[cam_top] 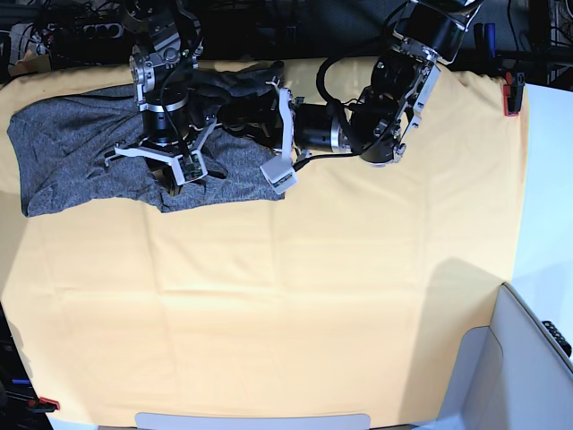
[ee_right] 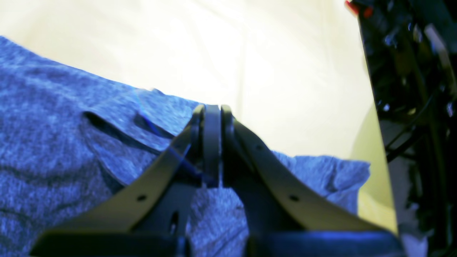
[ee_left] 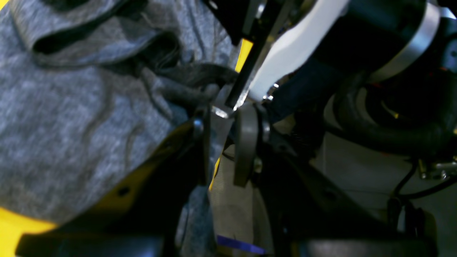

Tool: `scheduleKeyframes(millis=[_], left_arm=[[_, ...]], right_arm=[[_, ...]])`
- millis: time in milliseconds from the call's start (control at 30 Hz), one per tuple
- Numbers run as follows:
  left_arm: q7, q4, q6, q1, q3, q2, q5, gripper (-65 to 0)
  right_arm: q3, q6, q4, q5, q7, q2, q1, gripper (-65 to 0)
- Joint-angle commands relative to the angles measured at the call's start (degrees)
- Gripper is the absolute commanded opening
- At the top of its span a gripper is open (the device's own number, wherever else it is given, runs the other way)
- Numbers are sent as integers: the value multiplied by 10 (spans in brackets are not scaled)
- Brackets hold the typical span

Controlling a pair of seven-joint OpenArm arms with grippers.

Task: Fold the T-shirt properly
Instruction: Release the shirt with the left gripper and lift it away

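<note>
The dark grey T-shirt (cam_top: 72, 152) lies rumpled at the far left of the yellow-orange cloth (cam_top: 313, 296). My right gripper (cam_top: 172, 184) points down at the shirt's near edge. In the right wrist view its fingers (ee_right: 212, 142) are pressed together, with the thin T-shirt (ee_right: 53, 142) fabric at and under them. My left gripper (cam_top: 253, 116) reaches in from the right to the bunched upper right part. In the left wrist view that gripper (ee_left: 225, 142) has its jaws close together with a strip of grey T-shirt (ee_left: 71, 125) fabric between them.
The yellow-orange cloth covers the whole table. A red clamp (cam_top: 511, 94) holds it at the far right edge and another red clamp (cam_top: 45, 403) sits at the near left corner. A grey-white box (cam_top: 528, 358) stands at the near right.
</note>
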Motion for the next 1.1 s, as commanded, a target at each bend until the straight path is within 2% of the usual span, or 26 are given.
scheduleKeyframes(millis=[0, 200, 333, 467, 600, 667, 767, 900, 1067], left_arm=[[-83, 0, 45, -10, -9, 2, 53, -645], [-113, 18, 45, 39, -85, 4, 51, -645], [-114, 78, 45, 71, -145, 6, 51, -645], [-119, 129, 45, 84, -187, 7, 51, -645], [-164, 147, 45, 113, -233, 7, 51, -645], [-186, 147, 45, 128, -256, 7, 51, -645], [-206, 147, 45, 139, -269, 7, 51, -645], [-209, 146, 45, 142, -269, 7, 52, -645], [-209, 146, 45, 142, -269, 6, 52, -645]], right_arm=[[-26, 31, 16, 42, 37, -7, -5, -650], [-74, 32, 15, 35, 38, -5, 19, -650], [-108, 32, 14, 36, 37, -5, 29, -650], [-112, 32, 13, 37, 37, -5, 31, -650], [-112, 77, 12, 37, 33, -9, 25, -650], [-111, 96, 7, 37, 7, -14, 22, -650], [-105, 107, -14, 37, -30, -33, 23, -650], [-105, 108, -40, 37, -72, -39, 30, -650], [-105, 108, -56, 35, -157, -58, 44, -650]])
